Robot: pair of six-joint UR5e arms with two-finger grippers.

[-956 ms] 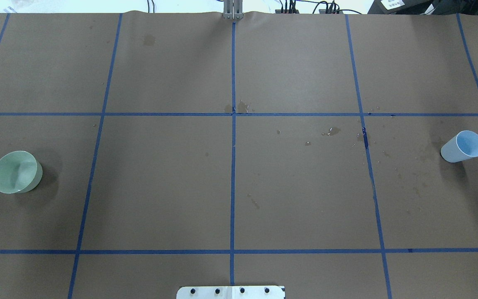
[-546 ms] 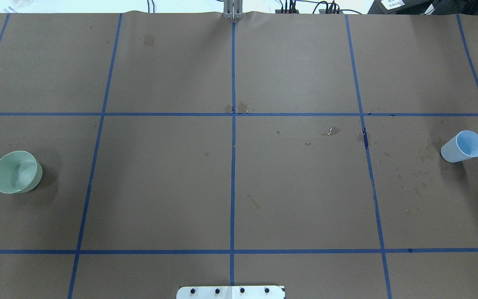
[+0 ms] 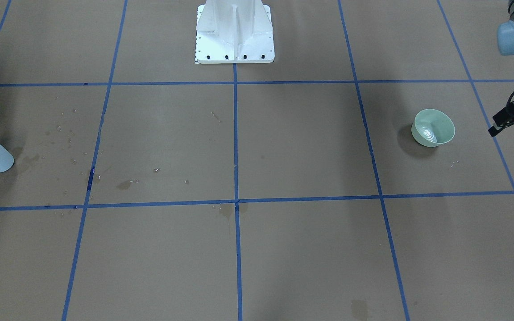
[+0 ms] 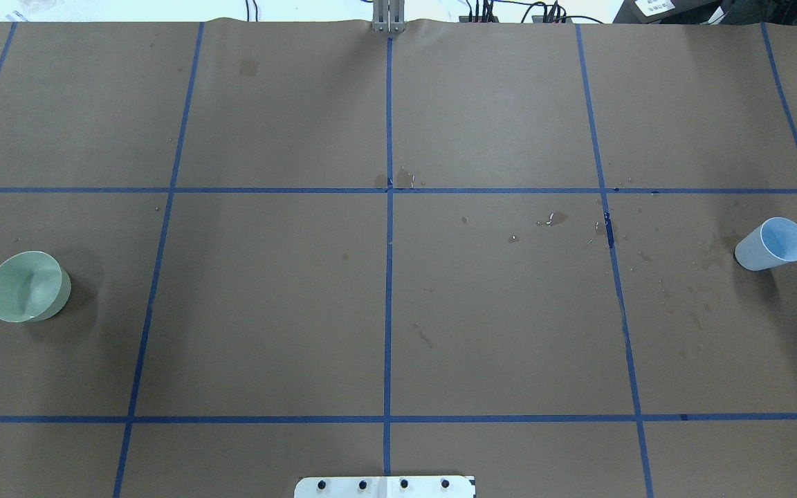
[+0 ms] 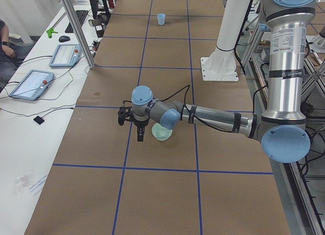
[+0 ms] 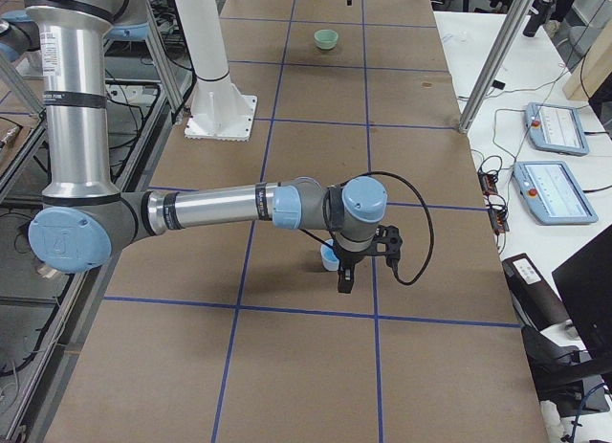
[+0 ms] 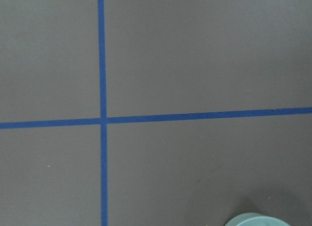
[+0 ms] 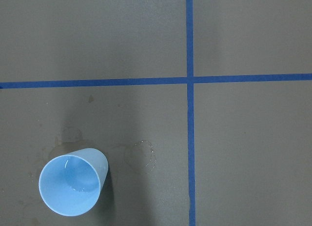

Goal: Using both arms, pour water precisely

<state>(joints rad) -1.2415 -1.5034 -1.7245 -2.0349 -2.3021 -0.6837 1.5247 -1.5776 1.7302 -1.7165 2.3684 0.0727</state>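
Looking into the green bowl [image 3: 444, 121], you find the water [image 3: 427, 132] as faint ripples at its bottom; a little shine also lies in the blue cup [image 8: 58, 179], well apart across the table [image 4: 267, 311]; your left gripper [image 3: 508, 130] hangs near the bowl, jaws apart; the right gripper [image 6: 368, 266] hangs by the cup, its jaws spread too.

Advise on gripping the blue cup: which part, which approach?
Grip the blue cup across its outer wall, about mid-height or above, coming in level from the side rather than from the top. It stands upright, mouth up, with a little water inside, and tapers toward the base. A side grasp likely leaves the rim free for pouring.
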